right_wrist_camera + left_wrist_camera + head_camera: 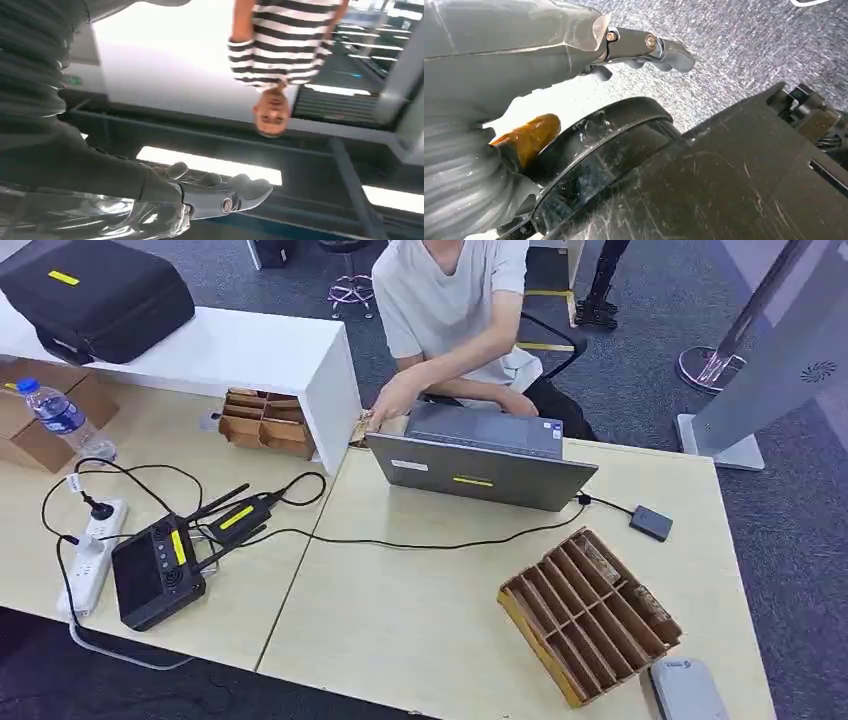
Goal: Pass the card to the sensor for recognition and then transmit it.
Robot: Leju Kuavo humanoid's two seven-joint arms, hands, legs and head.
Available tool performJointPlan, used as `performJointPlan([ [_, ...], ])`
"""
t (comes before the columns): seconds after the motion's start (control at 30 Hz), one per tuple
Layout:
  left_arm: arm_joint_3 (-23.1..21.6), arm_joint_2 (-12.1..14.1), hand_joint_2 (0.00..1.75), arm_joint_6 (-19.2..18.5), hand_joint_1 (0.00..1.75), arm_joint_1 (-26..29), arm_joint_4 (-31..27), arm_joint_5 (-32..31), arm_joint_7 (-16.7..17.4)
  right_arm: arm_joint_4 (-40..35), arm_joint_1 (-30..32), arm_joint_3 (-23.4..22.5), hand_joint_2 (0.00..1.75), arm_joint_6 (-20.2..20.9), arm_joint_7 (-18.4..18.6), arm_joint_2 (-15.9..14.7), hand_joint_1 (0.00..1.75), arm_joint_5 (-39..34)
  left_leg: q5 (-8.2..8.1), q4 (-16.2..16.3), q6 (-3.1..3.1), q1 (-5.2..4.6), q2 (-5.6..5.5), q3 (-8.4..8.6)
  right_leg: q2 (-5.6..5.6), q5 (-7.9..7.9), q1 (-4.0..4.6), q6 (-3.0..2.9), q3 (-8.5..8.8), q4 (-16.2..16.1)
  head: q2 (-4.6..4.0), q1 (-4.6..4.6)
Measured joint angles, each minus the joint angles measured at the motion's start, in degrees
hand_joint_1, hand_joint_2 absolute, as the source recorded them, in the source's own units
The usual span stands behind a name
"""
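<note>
The card sensor (651, 522) lies right of centre in our head view; our left hand (644, 47) and right hand (220, 192) hold nothing, fingers loosely extended.

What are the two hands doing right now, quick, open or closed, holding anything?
Left hand: holds nothing; open or shut cannot be told.
Right hand: holds nothing; open or shut cannot be told.

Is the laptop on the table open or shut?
Open: the laptop has its lid raised, back facing the camera, keyboard deck visible behind it.
</note>
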Motion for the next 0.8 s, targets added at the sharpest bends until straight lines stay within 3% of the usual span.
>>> performJointPlan([
  [0.2, 0.31, -0.15, 1.75, 0.13, 0.0, 0.02, 0.0, -0.02, 1.18, 2.59, 10.29, -11.02, 1.75, 4.02, 1.85, -1.16, 0.0, 0.0, -0.07, 0.0, 0.08, -0.01, 0.0, 0.0, 0.02, -0.03, -0.01, 0.01, -0.02, -0.01, 0.0, -0.02],
  [0.47, 0.33, -0.44, 1.75, 0.2, 0.0, 0.01, 0.0, -0.59, 2.56, 12.77, 19.73, -23.74, 1.75, 2.6, 2.99, 0.49, 0.0, 0.02, -0.2, -0.01, 0.04, -0.01, 0.07, 0.03, 0.06, -0.09, -0.02, 0.05, -0.02, -0.02, 0.0, -0.02],
  [0.8, 0.33, -0.55, 1.75, -0.15, 0.0, -0.02, 0.0, -1.55, 3.58, 23.09, 22.34, -31.03, 1.75, 4.47, 3.6, 3.78, 0.0, 0.02, -0.26, -0.03, 0.09, -0.01, 0.41, 0.21, 0.43, -0.1, -0.01, 0.04, 0.02, 0.0, 0.0, 0.0],
])
